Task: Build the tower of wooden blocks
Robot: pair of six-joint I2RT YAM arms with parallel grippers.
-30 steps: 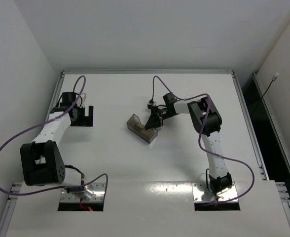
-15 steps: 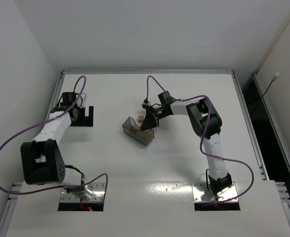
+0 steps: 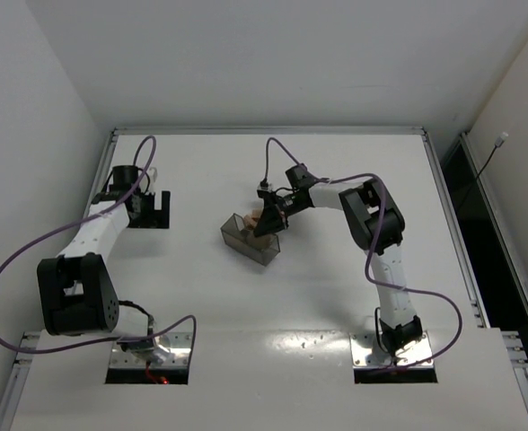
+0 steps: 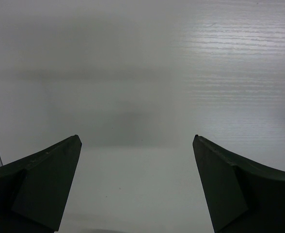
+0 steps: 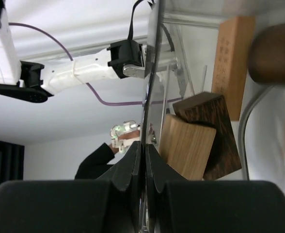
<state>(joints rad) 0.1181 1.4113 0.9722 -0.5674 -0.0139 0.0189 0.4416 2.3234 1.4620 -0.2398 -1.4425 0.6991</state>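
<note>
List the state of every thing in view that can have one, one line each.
Smoky-grey see-through plastic tray, gripped by one thin wall, blocks inside.
Light tan and dark brown wooden blocks, loose, jumbled in the tray, not stacked.
Right end effector, shut on the tray's wall.
Left end effector, open, holding nothing.

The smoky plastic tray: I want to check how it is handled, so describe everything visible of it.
The tray is a small rectangular box of thin, smoky-grey, see-through plastic, near the middle of the table. The right gripper has its fingers shut on one wall, seen edge-on in the wrist view. Light tan and dark brown wooden blocks sit inside. It looks tipped; how far is unclear.
</note>
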